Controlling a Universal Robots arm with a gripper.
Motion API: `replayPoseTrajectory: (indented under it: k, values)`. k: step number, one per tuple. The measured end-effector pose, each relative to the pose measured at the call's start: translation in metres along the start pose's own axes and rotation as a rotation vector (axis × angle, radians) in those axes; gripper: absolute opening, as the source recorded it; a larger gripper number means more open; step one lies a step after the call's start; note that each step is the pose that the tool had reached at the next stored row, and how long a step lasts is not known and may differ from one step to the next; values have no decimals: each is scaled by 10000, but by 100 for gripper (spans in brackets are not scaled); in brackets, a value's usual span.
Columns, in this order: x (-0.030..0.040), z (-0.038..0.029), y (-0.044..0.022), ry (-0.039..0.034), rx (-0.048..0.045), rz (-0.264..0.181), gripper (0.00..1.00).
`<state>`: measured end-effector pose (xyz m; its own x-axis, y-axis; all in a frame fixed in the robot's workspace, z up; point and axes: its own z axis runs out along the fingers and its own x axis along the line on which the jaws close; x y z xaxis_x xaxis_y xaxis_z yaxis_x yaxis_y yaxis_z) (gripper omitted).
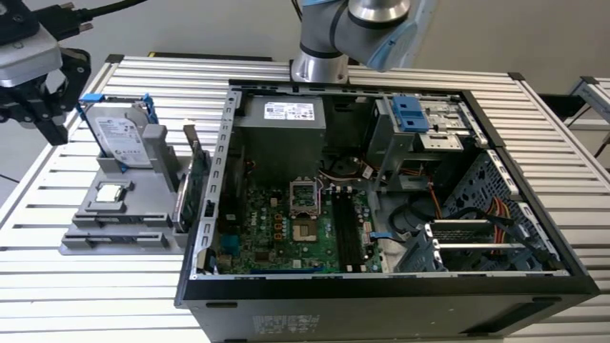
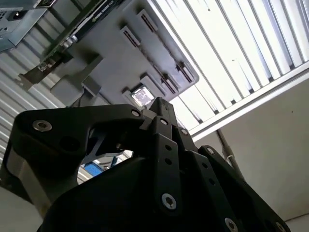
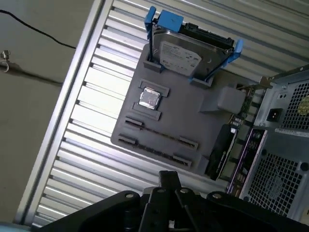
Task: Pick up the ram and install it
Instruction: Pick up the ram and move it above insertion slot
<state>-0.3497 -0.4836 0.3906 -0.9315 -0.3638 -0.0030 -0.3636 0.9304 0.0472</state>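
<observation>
The ram (image 3: 157,134) is a thin dark stick standing on edge between two slot blocks of the grey parts holder (image 3: 193,113). My gripper (image 1: 53,134) hangs at the exterior view's far left, above the table edge and beside the hard drive (image 1: 122,139). It is well off the holder (image 1: 81,243). In both wrist views its black fingers meet at one tip (image 3: 169,175) (image 2: 159,103), shut and holding nothing. In the first wrist view the ram lies a short way beyond that tip. The open computer case (image 1: 205,214) shows its green motherboard with long dark memory slots (image 1: 348,230).
The holder also carries the hard drive (image 3: 181,55) in a blue bracket, a small silver processor chip (image 3: 149,98) (image 1: 111,191) and an upright expansion card (image 1: 193,187) against the case wall. The ribbed aluminium table (image 1: 96,293) ends just beyond the gripper. The arm's base (image 1: 319,64) stands behind the case.
</observation>
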Motion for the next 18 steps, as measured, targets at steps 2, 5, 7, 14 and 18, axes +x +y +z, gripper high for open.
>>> replayPoseTrajectory:
  k: [2,5,7,14,18]
  values:
    - [0,0,2,15,-1,-304,0]
    - [-1,0,4,36,-2,-755,0]
    - [-1,0,4,48,-3,-1021,0]
    - [-2,0,7,92,-6,-1933,0]
    - [-2,0,7,111,-7,-2361,0]
